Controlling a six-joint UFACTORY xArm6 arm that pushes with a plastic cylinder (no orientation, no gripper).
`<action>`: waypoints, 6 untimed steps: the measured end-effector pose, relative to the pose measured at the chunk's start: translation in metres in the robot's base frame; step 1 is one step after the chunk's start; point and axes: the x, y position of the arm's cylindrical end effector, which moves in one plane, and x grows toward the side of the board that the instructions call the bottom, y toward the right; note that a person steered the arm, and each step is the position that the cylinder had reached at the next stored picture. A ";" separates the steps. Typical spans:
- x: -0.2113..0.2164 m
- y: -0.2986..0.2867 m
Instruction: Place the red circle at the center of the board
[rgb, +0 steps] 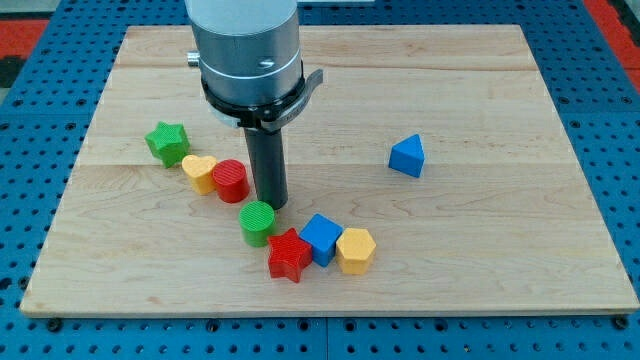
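The red circle (231, 180) is a short red cylinder left of the board's middle. It touches a yellow heart (200, 172) on its left. My tip (271, 203) is on the board just right of the red circle, close to or touching it, and right above the green circle (258, 222). The dark rod rises from the tip to the grey arm body (246, 50) at the view's top.
A green star (167, 142) lies left of the yellow heart. A red star (289, 255), a blue cube (322, 238) and a yellow hexagon (355, 250) cluster below the tip. A blue triangle (407, 157) sits at the right. The wooden board (480, 80) fills most of the view.
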 end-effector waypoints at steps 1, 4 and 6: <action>-0.005 -0.021; -0.005 -0.136; -0.020 -0.092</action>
